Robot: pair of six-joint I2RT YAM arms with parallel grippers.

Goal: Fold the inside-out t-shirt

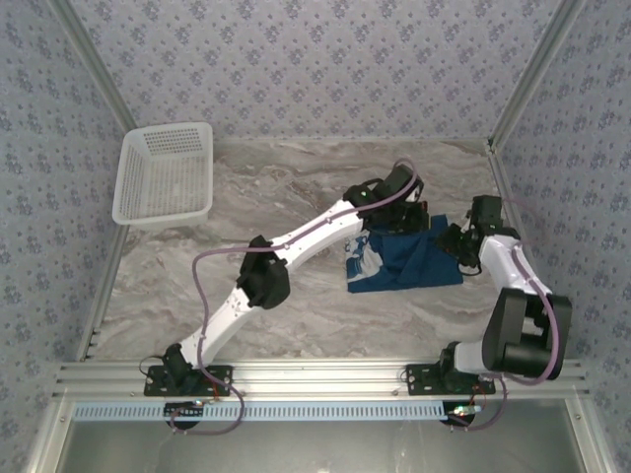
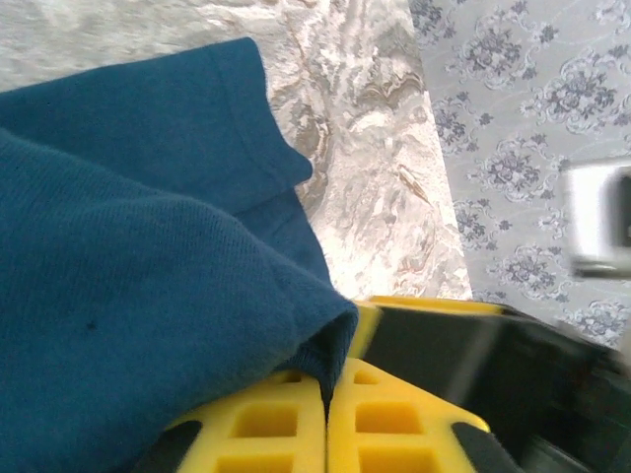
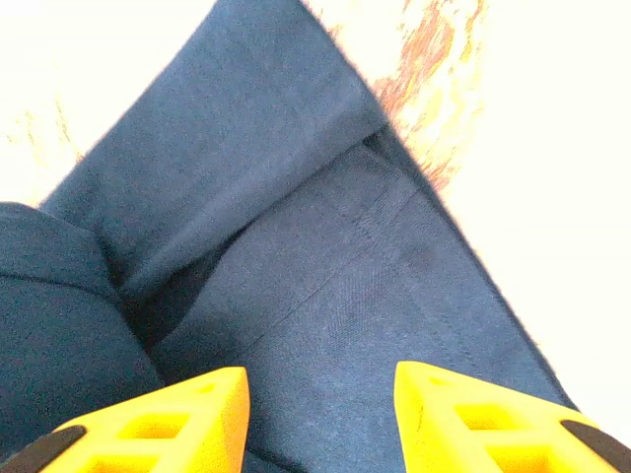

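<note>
The dark navy-blue soft cloth t-shirt point(image 1: 409, 264) is lying bunched at the right centre of the top view on the grey marbled tabletop point(image 1: 246, 197). Its long axis is running left to right across the frame, with a whitish patch point(image 1: 366, 258) showing at its left end.

The left gripper point(image 2: 328, 399) is sitting at the shirt's upper edge. In its wrist view the yellow fingers are pressing together with a hemmed corner of cloth running down between them, so it is probably pinching the shirt, though the contact is half hidden.

The right gripper point(image 3: 320, 414) is hovering over the shirt's right end, fingers standing apart and gripping nothing, with cloth lying under the gap.

The white plastic lattice basket point(image 1: 163, 177) is standing well apart at the upper left, obstructing nothing.
</note>
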